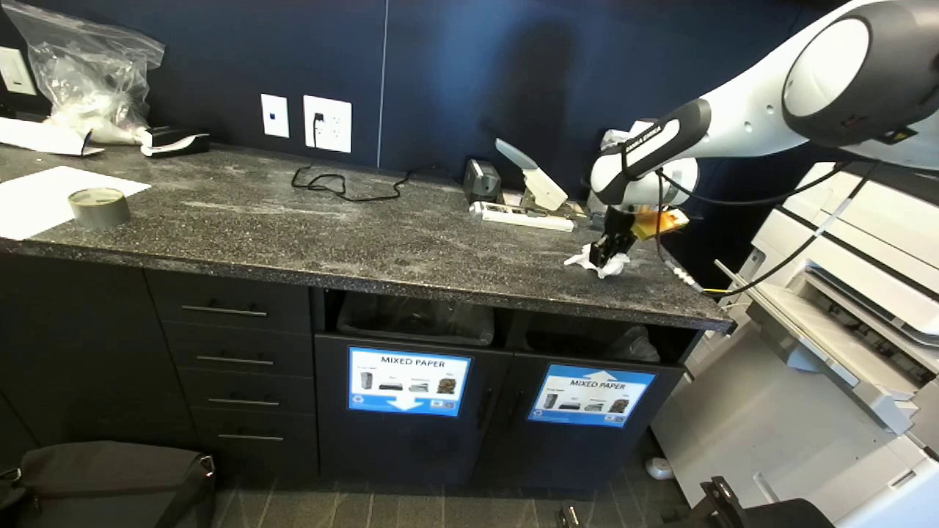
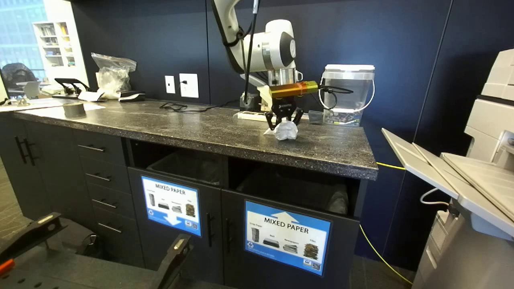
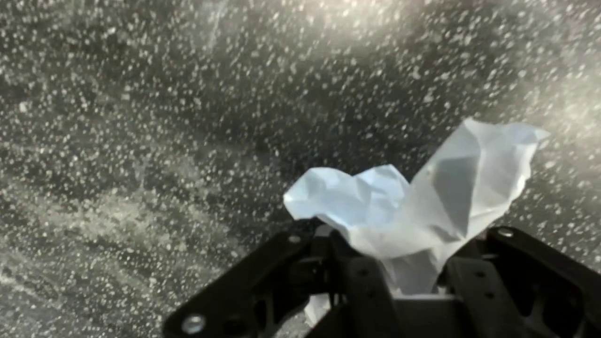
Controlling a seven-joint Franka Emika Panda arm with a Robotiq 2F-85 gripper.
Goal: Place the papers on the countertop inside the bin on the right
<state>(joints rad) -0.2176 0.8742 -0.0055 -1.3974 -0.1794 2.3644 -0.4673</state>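
A crumpled white paper [image 1: 613,265] is at the right end of the dark speckled countertop [image 1: 411,249]; it also shows in an exterior view [image 2: 286,132] and the wrist view [image 3: 450,188]. My gripper [image 3: 415,277] points down and its fingers are closed around the paper, which narrows between them. The gripper also shows in both exterior views [image 1: 606,255] [image 2: 285,124]. Whether the paper touches the countertop I cannot tell. A white bit [image 3: 318,307] shows behind a finger, perhaps the same paper. The bin on the right [image 2: 287,237] has an open slot below the countertop edge and a blue-and-white label.
A twin bin [image 2: 170,204] stands left of it. A stapler-like device [image 1: 528,183], a black box [image 1: 481,181] and a translucent tub [image 2: 348,94] stand behind the gripper. Tape [image 1: 99,207], flat white sheets [image 1: 44,194] and a plastic bag [image 1: 92,84] lie left. A printer [image 1: 807,352] stands right.
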